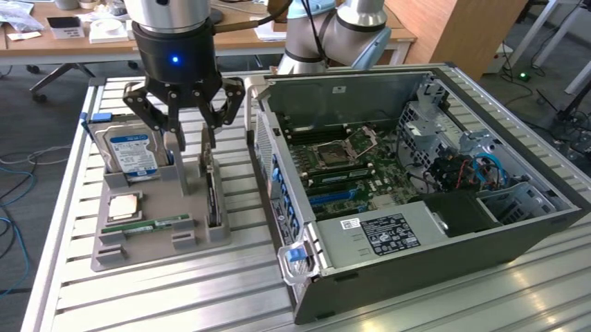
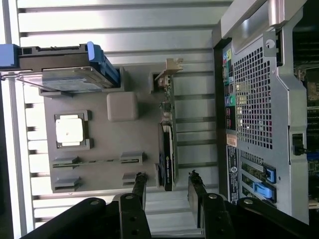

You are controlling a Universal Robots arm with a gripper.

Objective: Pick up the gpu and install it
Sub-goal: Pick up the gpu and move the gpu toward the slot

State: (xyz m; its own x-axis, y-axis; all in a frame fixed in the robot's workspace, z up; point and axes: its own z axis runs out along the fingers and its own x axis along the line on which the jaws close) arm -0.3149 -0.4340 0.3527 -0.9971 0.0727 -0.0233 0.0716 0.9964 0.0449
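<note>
The gripper [image 1: 189, 131] hangs partly open and empty over a gray tray [image 1: 152, 204] beside the open computer case [image 1: 416, 238]. The gpu [image 1: 213, 200] stands on edge in a slot on the tray's case side, just below the gripper and untouched. Its long axis runs parallel to the case wall, and in the wrist view its thin top edge lines up with the gap between the fingers [image 2: 140, 181].

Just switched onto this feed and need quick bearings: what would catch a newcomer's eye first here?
The open computer case, motherboard exposed, dominates the exterior view's right. Beside it the gripper hangs open over a grey tray, just above the gpu standing on edge near a blue-labelled hard drive.
</note>
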